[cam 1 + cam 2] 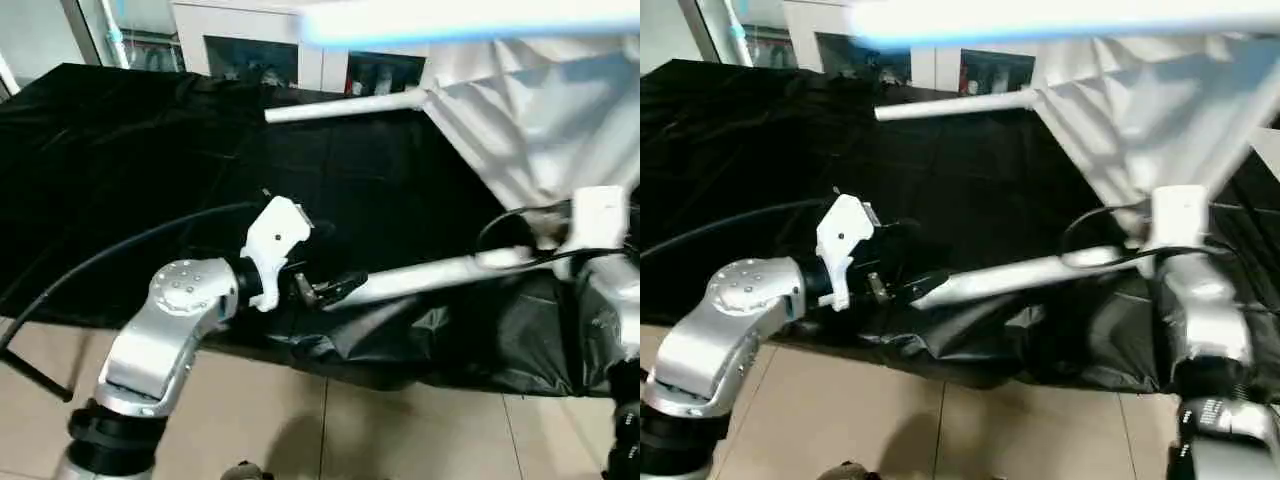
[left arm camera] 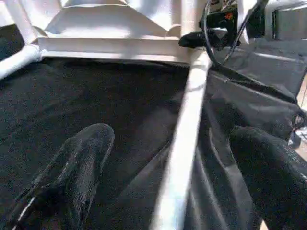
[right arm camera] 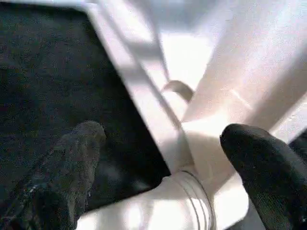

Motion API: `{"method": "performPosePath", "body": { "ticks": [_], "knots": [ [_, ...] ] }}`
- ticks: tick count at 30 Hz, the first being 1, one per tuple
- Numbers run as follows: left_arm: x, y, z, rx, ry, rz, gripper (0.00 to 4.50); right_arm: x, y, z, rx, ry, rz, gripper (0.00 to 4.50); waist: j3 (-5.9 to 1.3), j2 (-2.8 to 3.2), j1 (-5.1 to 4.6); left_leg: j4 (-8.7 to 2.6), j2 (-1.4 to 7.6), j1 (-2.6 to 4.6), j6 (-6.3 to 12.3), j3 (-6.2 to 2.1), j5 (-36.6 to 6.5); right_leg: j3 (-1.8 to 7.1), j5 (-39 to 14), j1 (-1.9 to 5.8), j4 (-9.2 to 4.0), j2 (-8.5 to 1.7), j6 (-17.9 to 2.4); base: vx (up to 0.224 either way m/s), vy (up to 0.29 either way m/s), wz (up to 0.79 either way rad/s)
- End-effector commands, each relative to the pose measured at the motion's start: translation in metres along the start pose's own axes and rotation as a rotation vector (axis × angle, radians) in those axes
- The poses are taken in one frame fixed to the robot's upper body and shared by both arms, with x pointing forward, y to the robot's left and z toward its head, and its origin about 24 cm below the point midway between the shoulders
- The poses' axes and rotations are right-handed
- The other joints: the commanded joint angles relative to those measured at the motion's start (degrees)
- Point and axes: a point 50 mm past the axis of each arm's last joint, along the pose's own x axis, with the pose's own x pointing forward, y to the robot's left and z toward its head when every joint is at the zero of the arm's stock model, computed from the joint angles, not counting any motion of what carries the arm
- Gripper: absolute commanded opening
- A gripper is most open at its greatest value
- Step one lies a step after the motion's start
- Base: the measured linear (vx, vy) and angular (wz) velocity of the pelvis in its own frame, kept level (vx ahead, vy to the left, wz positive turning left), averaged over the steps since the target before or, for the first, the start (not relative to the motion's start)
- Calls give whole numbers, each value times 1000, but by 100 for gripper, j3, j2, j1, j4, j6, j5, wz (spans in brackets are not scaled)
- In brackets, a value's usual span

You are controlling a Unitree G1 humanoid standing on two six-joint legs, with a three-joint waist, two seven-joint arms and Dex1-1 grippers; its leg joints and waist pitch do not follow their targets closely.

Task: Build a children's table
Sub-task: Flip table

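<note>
The white tabletop (image 1: 540,110) stands tilted up on the black-covered work surface at the right, its ribbed underside (image 3: 240,72) facing me. One white leg (image 1: 340,105) sticks out to the left from its far corner. A second leg (image 1: 420,278) runs from the near corner toward my left arm. My left gripper (image 2: 170,135) is open, and this leg (image 2: 184,143) passes between its fingers (image 2: 72,172) without touching them. My right gripper (image 3: 163,132) is open around the corner socket (image 3: 187,196) where the leg meets the tabletop.
Black cloth (image 1: 150,160) covers the work surface and hangs crumpled over its front edge (image 1: 420,350). A white cabinet with glass doors (image 1: 260,40) stands behind. Tiled floor (image 1: 300,420) lies below. Black cables (image 1: 100,260) trail from both wrists.
</note>
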Motion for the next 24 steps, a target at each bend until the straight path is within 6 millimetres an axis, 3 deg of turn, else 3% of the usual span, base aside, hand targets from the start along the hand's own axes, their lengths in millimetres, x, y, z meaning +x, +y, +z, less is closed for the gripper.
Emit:
{"method": "performPosePath", "body": {
  "ticks": [1,3,5,6,7,8,11,16,23,24],
  "knots": [
    [2,-4,3,-7,-10,-5,450,-2,-7,6,29,2,-21,442,-430,-99,-29,-376,369,69,364,-102,-263,193,8,269,-278,-397,-1551,0,0,0],
    [2,-8,3,-13,-9,-4,450,-8,22,7,135,74,61,442,-420,-121,-53,-375,356,35,496,-115,-103,203,232,306,-258,-378,-1487,0,0,0],
    [3,-9,3,-14,-9,-5,450,-11,32,6,140,103,63,442,-423,-98,-99,-386,376,35,538,-130,-85,187,81,275,-279,-407,-1455,0,0,0],
    [3,-9,3,-15,-9,-5,450,-12,34,6,139,109,64,442,-413,-194,-124,-389,379,45,517,-112,-145,192,-66,270,-307,-400,-1438,0,0,0],
    [4,-11,3,-16,-9,-6,450,-15,44,5,123,123,64,442,-421,-136,-109,-384,383,54,407,-110,-213,207,-290,249,-302,-419,-1423,0,0,0],
    [4,-12,3,-15,-9,-6,450,-16,47,5,120,124,50,442,-420,-132,-105,-386,385,56,375,-108,-207,205,-303,239,-304,-410,-1406,0,0,0],
    [3,-12,3,-16,-10,1,450,-22,54,5,159,137,-12,446,-385,-181,-129,-410,373,65,202,-92,-433,212,-710,187,-337,-384,-1201,0,0,0],
    [4,-14,3,-5,-2,-1,450,-29,59,-2,200,219,-100,446,-369,-168,-173,-447,365,78,-98,-110,-687,219,-1068,146,-361,-369,-910,0,0,0],
    [3,-14,5,7,-4,-2,450,-30,57,-6,270,279,-206,446,-407,-181,-188,-428,337,59,-190,-99,-468,221,-634,170,-314,-362,-810,0,0,0],
    [3,-14,5,8,-3,-2,450,-30,57,-5,274,280,-209,446,-417,-226,-195,-425,337,57,-176,-94,-456,219,-631,179,-316,-362,-808,0,0,0]
  ]
}}
